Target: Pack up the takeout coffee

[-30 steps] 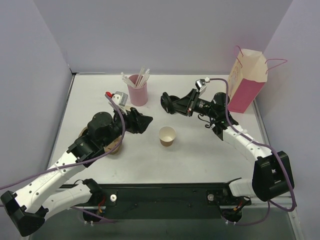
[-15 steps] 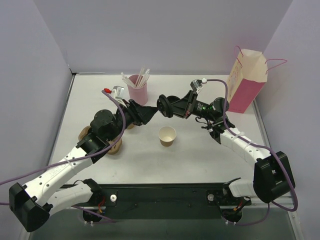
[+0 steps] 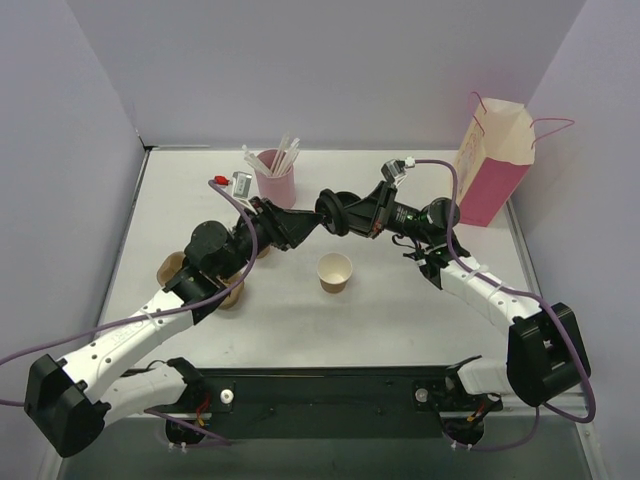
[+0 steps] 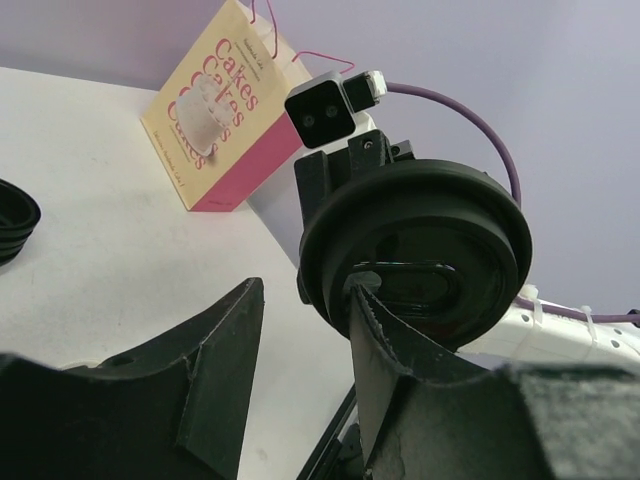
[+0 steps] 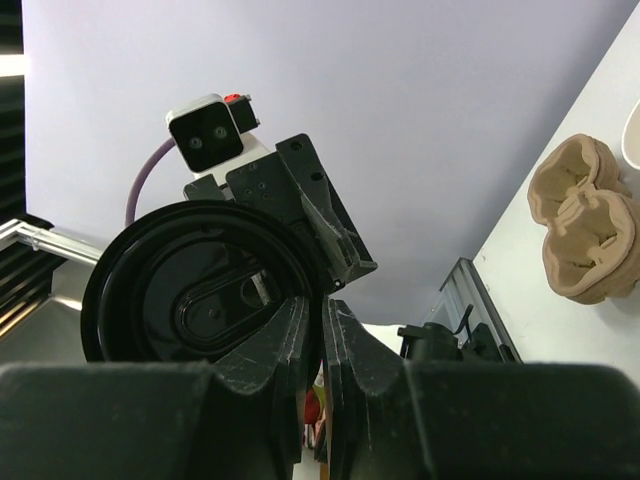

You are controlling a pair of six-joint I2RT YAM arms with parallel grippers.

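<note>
The kraft-paper cup [image 3: 335,272] stands open, without a lid, at the table's middle. Its round black lid [image 3: 331,211] is held on edge in the air above and behind the cup. My right gripper [image 3: 347,214] is shut on the lid's rim; the right wrist view shows the lid [image 5: 200,295] pinched at my fingertips [image 5: 322,310]. My left gripper [image 3: 306,226] is open and points at the lid from the left. In the left wrist view the lid [image 4: 415,245] fills the space just past my open jaws [image 4: 305,292], its left edge between the fingers.
The pink-and-cream paper bag [image 3: 493,160] stands at the back right. A pink cup of white straws [image 3: 277,178] stands at the back. A brown pulp cup carrier [image 3: 226,292] lies partly under my left arm. A stack of black lids [image 4: 12,222] shows in the left wrist view.
My left gripper has swung up and to the right until its open jaws reach the lid. My right gripper has carried the lid a little left to meet it.
</note>
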